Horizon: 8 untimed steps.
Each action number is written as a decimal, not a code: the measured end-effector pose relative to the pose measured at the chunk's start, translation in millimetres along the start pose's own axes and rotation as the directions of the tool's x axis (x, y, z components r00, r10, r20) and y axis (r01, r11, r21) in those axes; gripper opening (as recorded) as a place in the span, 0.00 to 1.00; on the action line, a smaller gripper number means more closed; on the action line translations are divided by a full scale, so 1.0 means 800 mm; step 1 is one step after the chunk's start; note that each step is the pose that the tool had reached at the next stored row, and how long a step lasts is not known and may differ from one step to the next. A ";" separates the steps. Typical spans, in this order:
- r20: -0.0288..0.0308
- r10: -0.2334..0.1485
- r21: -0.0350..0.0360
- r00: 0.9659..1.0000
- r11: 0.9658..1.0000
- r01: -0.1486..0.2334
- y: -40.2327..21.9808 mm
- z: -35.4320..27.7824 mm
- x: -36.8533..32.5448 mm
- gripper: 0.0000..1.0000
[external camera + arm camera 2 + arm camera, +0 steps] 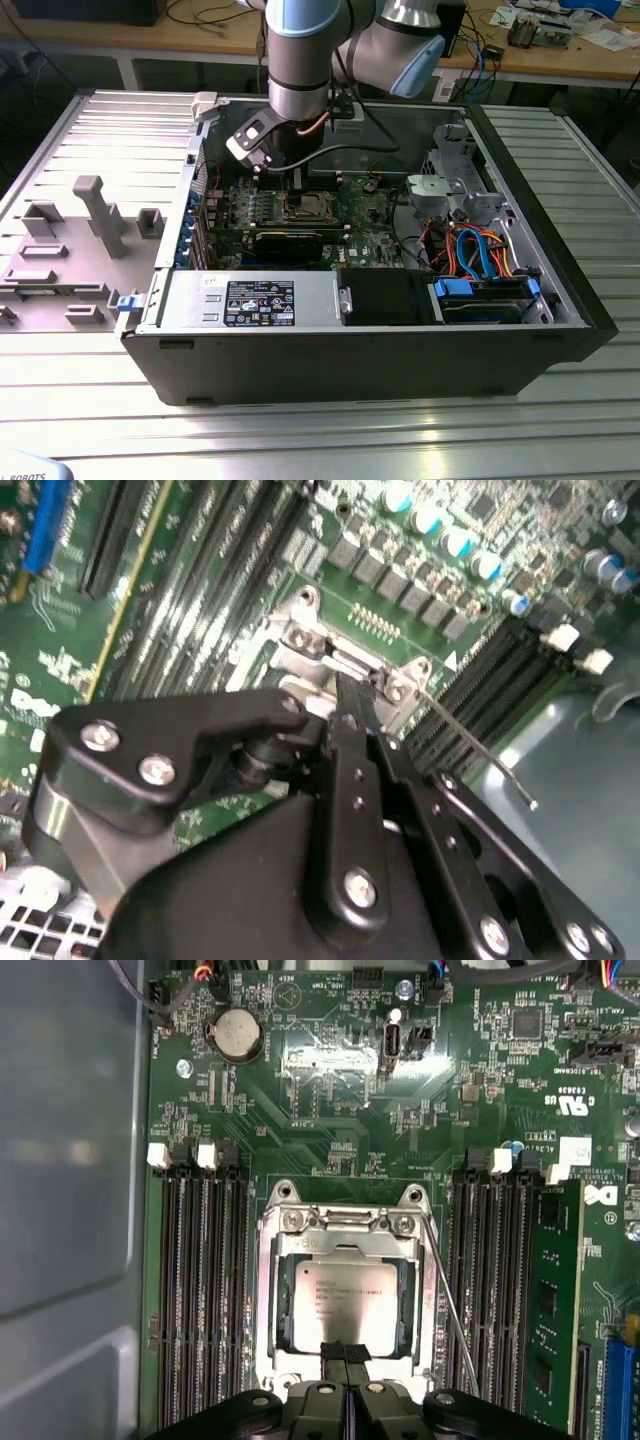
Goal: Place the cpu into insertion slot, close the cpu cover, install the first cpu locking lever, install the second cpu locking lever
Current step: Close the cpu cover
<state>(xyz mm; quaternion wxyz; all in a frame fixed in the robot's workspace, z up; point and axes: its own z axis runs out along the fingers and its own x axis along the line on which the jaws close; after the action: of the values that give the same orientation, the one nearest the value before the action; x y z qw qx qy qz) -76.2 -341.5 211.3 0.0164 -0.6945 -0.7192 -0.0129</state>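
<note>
First wrist view: tool (345, 1352) clenched, empty, over one edge of the cpu (345, 1300); cpu cover (270, 1300) lies shut.

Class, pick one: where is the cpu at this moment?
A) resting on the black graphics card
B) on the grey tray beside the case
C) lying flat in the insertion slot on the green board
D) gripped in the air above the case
C: in the first wrist view the cpu lies flat inside the insertion slot on the green board, with the tips of the gripper at its near edge.
</note>
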 end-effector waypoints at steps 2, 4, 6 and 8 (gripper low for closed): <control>0.000 0.000 0.000 1.000 1.000 0.000 0.0087 0.0000 -0.0003 0.11; 0.001 0.000 0.000 1.000 1.000 0.000 0.0164 0.0000 -0.0002 0.11; 0.002 0.000 0.000 1.000 1.000 0.000 0.0246 0.0001 0.0001 0.11; 0.002 0.000 0.000 1.000 1.000 0.000 0.0254 0.0000 0.0001 0.11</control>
<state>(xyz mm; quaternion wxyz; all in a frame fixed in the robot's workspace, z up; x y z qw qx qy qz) -55.9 -340.7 211.2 0.0157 -0.6945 -0.7192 -0.0123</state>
